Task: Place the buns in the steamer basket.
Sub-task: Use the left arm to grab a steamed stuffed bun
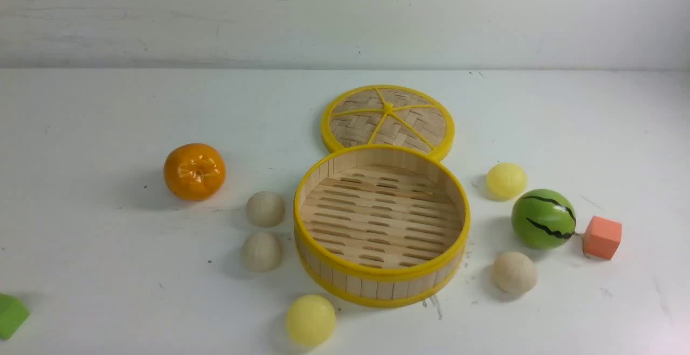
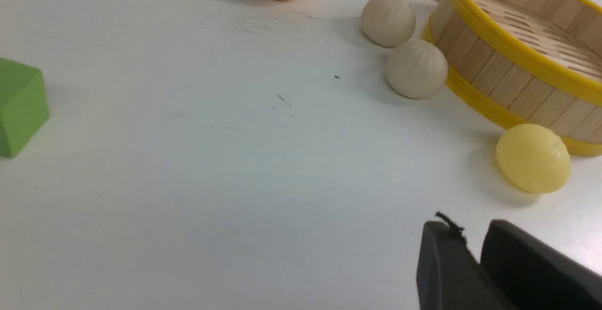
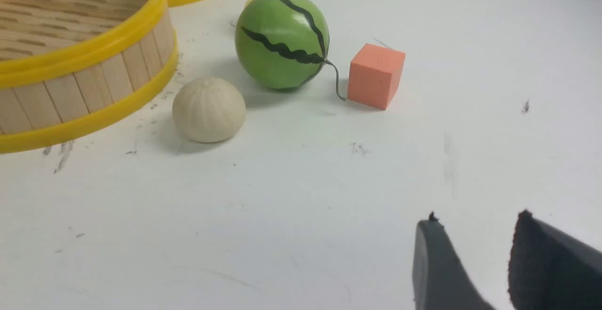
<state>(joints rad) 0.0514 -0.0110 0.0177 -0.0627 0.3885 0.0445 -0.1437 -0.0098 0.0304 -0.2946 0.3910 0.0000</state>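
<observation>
The left gripper point(image 2: 470, 234) hangs a little open and empty, the right gripper point(image 3: 475, 234) slightly parted and empty. All five buns point(image 1: 265, 208) lie outside the steamer basket point(image 1: 381, 277), close around its wall, so the first pick looks not yet begun. Next, the left jaws must open wider over the yellow bun point(image 2: 533, 158) just beside the basket's front wall.

The front view's left edge cuts the green block point(image 1: 9, 315); the steamer basket point(image 1: 377, 286) hides part of the lid point(image 1: 388, 115).

a lab bench: scuffed white table point(image 1: 108, 290), bare wall point(image 1: 215, 15) (toy props).
</observation>
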